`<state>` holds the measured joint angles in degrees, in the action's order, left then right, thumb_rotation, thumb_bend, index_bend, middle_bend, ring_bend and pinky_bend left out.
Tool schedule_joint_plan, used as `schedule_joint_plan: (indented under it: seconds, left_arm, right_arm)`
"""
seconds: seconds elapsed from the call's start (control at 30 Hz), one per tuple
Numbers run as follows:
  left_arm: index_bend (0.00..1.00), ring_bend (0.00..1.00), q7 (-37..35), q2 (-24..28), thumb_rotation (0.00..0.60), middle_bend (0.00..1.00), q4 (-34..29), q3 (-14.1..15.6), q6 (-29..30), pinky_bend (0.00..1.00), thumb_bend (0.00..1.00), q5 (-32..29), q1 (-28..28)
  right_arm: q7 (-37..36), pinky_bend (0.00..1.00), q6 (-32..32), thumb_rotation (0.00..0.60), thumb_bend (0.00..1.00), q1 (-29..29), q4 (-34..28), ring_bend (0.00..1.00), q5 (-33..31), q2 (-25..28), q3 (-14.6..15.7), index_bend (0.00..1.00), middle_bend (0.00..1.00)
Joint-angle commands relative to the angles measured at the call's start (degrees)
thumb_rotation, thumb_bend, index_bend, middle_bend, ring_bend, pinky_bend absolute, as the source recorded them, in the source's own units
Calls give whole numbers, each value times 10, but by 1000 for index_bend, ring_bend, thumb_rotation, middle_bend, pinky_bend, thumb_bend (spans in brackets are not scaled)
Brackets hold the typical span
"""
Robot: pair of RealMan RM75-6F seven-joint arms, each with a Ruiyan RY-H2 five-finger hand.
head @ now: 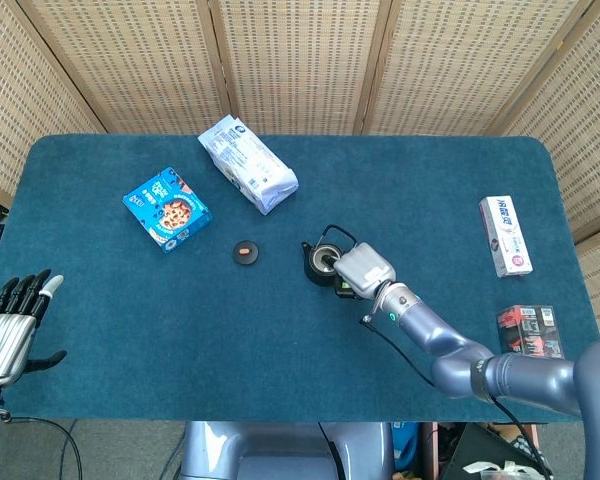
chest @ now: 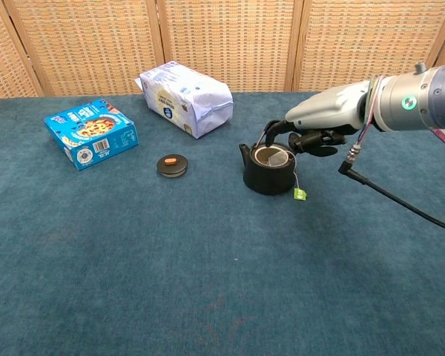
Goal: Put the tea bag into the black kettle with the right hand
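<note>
The black kettle point(chest: 267, 176) point(head: 321, 261) stands lidless at mid-table with its handle raised. The pale tea bag point(chest: 276, 156) lies inside its opening. The tea bag's string runs over the right rim, and the green tag point(chest: 300, 194) hangs against the cloth beside the kettle. My right hand point(chest: 316, 128) point(head: 360, 268) hovers just above the kettle's right rim, its dark fingers point(chest: 308, 142) loosely bent and apart, with nothing visibly pinched. My left hand point(head: 8, 326) rests at the table's near left edge, fingers spread and empty.
The kettle's lid point(chest: 172, 165) lies left of the kettle. A blue cookie box point(chest: 90, 132) and a white bag point(chest: 184, 96) sit further back left. A white carton point(head: 506, 235) and a dark box point(head: 527, 329) lie at the far right. A black cable point(chest: 400, 202) trails from my right wrist.
</note>
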<state>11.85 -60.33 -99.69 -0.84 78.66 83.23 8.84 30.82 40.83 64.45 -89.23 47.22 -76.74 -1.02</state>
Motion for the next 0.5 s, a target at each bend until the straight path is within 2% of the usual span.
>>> schedule_joint_plan:
  seconds: [0.03,0.33,0.5]
  left_arm:
    - [0,0,0,0,600,0,-1,-1,1,0,70,0,0]
    - [0,0,-2,1,600,0,-3,-1,7,0,71,0,-3]
    - [0,0,-4,0,600,0,-3,-2,13,0,71,1,-5]
  right_arm:
    - [-3,711,19,0,1000,-7,-20,832,14,14,-4,169,917]
    - [-33,711,115,0,993,-63,-87,832,91,51,-13,169,867]
    - [-66,688,187,0,883,-114,-108,779,142,68,-16,169,797]
